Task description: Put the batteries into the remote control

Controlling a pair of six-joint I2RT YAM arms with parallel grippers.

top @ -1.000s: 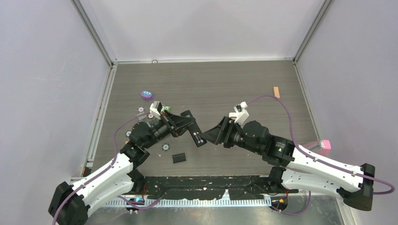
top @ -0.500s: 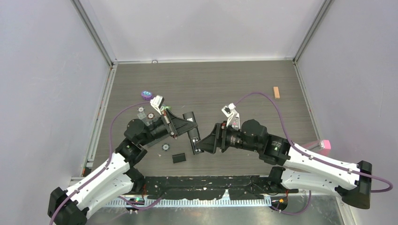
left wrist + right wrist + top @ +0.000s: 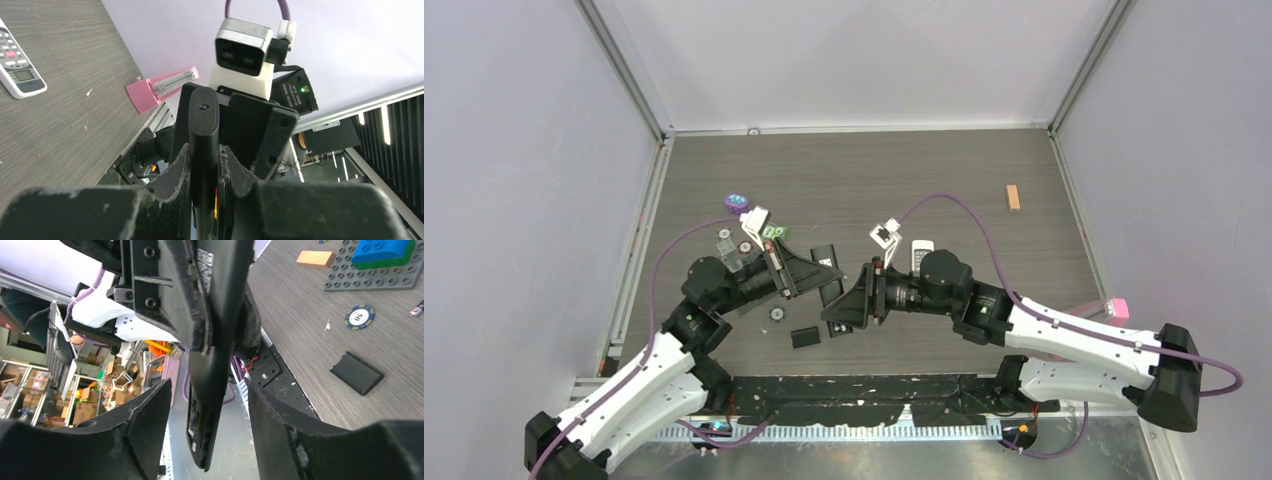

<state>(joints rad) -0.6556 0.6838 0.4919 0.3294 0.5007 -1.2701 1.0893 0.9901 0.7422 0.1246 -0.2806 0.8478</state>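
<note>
As left gripper (image 3: 204,152) clamps remote (image 3: 203,107), right (image 3: 207,390) (parted) straddles.

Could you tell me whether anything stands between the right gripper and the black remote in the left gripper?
Nothing visible does. The left gripper is shut on the remote, and the remote's free end lies in the gap between the open fingers of the right gripper, with nothing else in that gap.

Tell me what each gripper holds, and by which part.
Left gripper clamps the slim black plastic remote control across its body, rounded end protruding. Right gripper straddles it, open, holding nothing.
</note>
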